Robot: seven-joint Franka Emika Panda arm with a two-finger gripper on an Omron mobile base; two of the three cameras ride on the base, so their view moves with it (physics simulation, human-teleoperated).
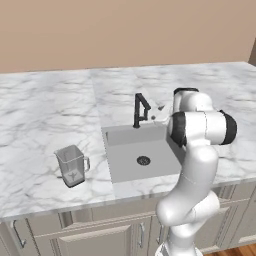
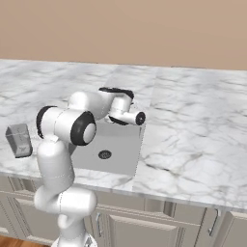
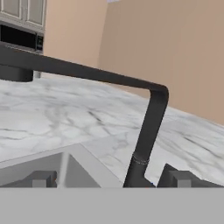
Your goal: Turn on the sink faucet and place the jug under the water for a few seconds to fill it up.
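Hand view sits close behind the slim black faucet (image 3: 146, 135), whose upright post rises just ahead of the two dark fingers (image 3: 177, 178) and between them, nearer the one on the view's right; its angled spout arm runs off toward the upper left. The fingers are spread wide, one at each lower side of this view, and grip nothing; whether the nearer one touches the post cannot be told.

From the left base view, the white arm rises from the lower right, bends at a dark-jointed elbow, and reaches forward over the rectangular grey recessed sink (image 1: 131, 161) so that its hand hangs just beside the faucet (image 1: 140, 110), at the back rim of the basin. The round dark drain (image 1: 143, 160) lies in the basin below the fingers.

Well away from the fingers, the small clear greyish jug (image 1: 73, 165) stands upright on the white grey-veined marble counter (image 1: 40, 120), apart from the sink's edge, with its small handle toward the basin.
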